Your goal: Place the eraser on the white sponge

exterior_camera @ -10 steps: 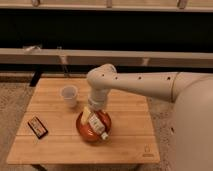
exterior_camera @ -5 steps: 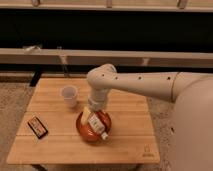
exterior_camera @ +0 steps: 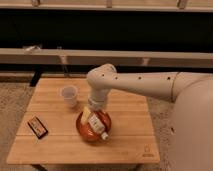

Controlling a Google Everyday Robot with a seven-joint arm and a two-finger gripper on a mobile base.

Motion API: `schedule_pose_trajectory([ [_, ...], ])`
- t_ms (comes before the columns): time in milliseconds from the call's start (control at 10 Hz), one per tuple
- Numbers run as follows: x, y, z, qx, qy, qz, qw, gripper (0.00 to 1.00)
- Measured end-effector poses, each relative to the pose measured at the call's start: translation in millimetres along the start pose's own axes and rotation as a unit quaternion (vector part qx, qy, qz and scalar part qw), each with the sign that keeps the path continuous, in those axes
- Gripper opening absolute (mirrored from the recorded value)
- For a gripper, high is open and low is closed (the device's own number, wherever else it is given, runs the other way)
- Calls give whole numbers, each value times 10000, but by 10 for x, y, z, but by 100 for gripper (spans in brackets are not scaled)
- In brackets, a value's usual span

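Eraser (exterior_camera: 37, 126), a small dark block with reddish-orange edging, lies flat near the front left corner of the wooden table (exterior_camera: 127, 142), turned at a slant to the table's edge. Nothing touches the eraser, and it sits well apart from everything else on the tabletop.

Near the middle of the table stands a round orange bowl (exterior_camera: 80, 129). A white labelled tube (exterior_camera: 99, 125) lies in it at an angle, its capped end reaching the bowl's front rim. Just beside the tube's upper end, at the left side of the bowl, is a pale finger of the gripper (exterior_camera: 86, 116), though its outline is hard to make out.

A white cup (exterior_camera: 69, 95) stands upright behind and to the left of the bowl, apart from it.

The cream-coloured arm (exterior_camera: 142, 82) reaches in from the right, bends at a rounded joint and points straight down. Its gripper (exterior_camera: 94, 106) hangs over the back of the bowl, just above the tube, far from the eraser. Whether the gripper is apart or closed cannot be told, and it is not clear that it touches anything.
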Motion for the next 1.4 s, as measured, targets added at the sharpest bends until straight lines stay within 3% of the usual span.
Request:
schedule_pose_trajectory([
  [200, 63, 39, -102, -79, -4, -42, 10000, 80],
  [600, 363, 230, -554, -278, -38, -171, 9995, 80],
  [900, 474, 257, -670, -385, -58, -261, 9989, 80],
  [1200, 575, 84, -675, -549, -126, -572, 9968, 80],
  [1400, 567, -174, -626, -670, -207, -828, 9941, 80],
])
